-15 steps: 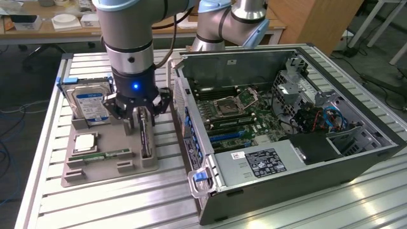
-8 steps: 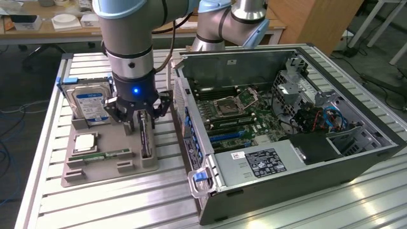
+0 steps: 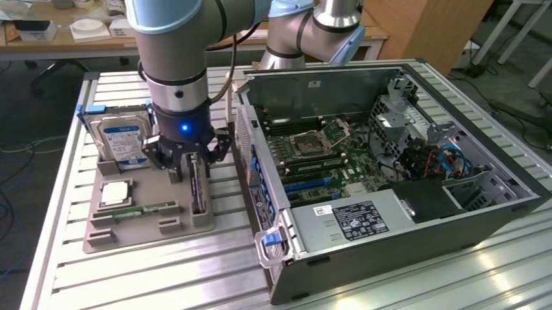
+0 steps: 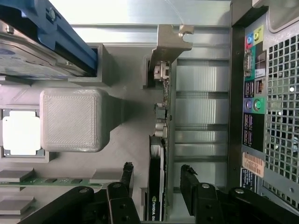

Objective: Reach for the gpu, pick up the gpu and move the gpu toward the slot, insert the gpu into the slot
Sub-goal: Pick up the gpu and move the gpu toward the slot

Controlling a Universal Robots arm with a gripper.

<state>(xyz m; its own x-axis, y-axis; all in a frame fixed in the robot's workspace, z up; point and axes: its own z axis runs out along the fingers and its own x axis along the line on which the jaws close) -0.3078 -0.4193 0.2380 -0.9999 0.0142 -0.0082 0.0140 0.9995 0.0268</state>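
In the exterior view, the Universal Robots arm (image 3: 177,58) stands almost straight up and down over the grey parts tray (image 3: 129,236), its wrist pointing downward and a blue light glowing on the wrist. The gripper (image 3: 194,165) hangs low at the tray's end toward the exterior view's right, its dark fingers spread to either side of the gpu (image 3: 198,194). The gpu stands on edge in a tray groove, just beside the open computer case (image 3: 483,213). It is well apart from the blue expansion slot (image 3: 304,185) on the motherboard (image 3: 332,152). A blue-labelled hard drive (image 3: 121,142) stands upright in the tray on the far side of the gripper from the case, with a processor (image 3: 115,192) and a green memory stick (image 3: 142,210) lying nearer the camera.

In the wrist view, the claw is released. One black finger (image 4: 127,173) and the other sit on opposite sides of the card's green-labelled edge, with a gap showing at each side. The gpu (image 4: 156,196) runs between them, and its pale metal bracket (image 4: 170,42) is at the end away from the gripper (image 4: 158,176). The case's rear port panel (image 4: 252,93) runs alongside the card.
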